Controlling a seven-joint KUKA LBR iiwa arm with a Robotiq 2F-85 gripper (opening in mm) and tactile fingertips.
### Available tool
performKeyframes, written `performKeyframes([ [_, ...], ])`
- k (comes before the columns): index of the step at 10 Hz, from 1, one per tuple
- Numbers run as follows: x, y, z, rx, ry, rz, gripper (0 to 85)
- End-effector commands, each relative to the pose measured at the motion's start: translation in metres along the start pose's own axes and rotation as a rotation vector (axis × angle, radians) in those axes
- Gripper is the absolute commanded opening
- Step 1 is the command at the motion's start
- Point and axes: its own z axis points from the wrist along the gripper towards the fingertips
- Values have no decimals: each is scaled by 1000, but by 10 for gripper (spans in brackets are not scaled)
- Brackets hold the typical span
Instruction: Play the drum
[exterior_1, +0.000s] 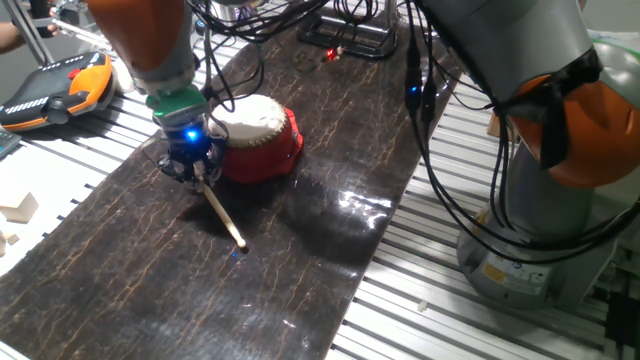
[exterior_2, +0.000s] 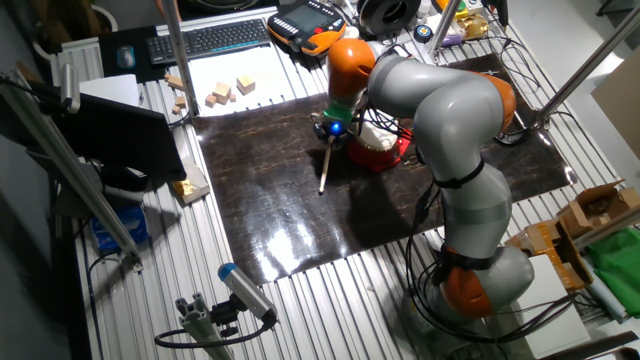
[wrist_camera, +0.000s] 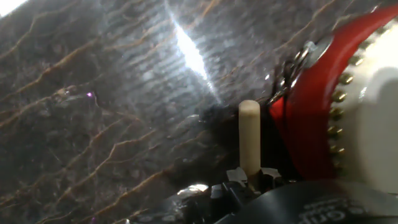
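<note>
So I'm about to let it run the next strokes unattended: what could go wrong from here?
1. The drumstick points down at the dark mat, away from the drum, so a swing may well hit the mat rather than the cream skin.
2. The gripper sits close beside the drum's red wall; a sideways move could shove the drum.
3. The fingers hold the stick at one end only, so a hard hit might twist it loose.

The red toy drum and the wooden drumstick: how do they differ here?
The squat round red toy drum with cream skin is wide and glossy; the pale wooden drumstick is thin, long and plain. The drum sits flat and free; the stick slants from the claw down to the mat. Both are over the dark marbled mat.
</note>
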Motion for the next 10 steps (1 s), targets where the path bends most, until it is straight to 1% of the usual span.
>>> performKeyframes([
  [1, 0, 0, 1, -3, -1, 2, 107],
  [2, 0, 0, 1, -3, -8, 7, 107],
  [4, 0, 0, 1, 2, -11, 15, 117],
  [7, -1, 0, 3, 13, -17, 26, 220],
  [8, -1, 0, 4, 12, -19, 28, 233],
  [9, -2, 1, 7, 13, -19, 28, 193],
  [10, -2, 1, 9, 13, -19, 28, 237],
])
